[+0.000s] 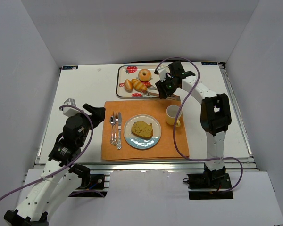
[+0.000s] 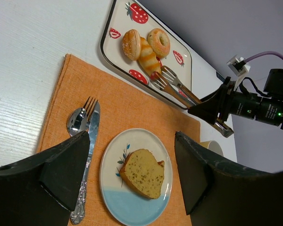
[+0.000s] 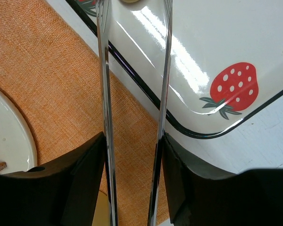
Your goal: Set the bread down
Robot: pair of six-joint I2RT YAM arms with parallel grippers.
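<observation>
We see the tongs (image 3: 105, 117) held in the right gripper (image 3: 133, 141). One finger presses on the outside of each metal arm. The two arms stand apart with only tray and cloth showing between them. From the left wrist their forked tips lie on the tray (image 1: 120, 82), just beside the long striped roll (image 2: 148, 59). We cannot tell whether they touch it.

The tray is white with a dark rim and printed red strawberries. It holds the bread: a ring doughnut (image 1: 145, 74), a round bun (image 1: 128, 85) and the striped roll.

Nearer the arms, an orange placemat (image 1: 170, 141) carries a white-and-blue plate (image 1: 144, 142) with one slice of loaf cake (image 1: 142, 129) on it. A yellow cup (image 1: 172, 114) stands to the plate's right. A spoon (image 1: 112, 127), fork (image 1: 115, 123) and knife (image 1: 119, 134) lie to its left.

The left gripper (image 1: 96, 113) hangs by the placemat's left edge, jaws wide and holding nothing.
</observation>
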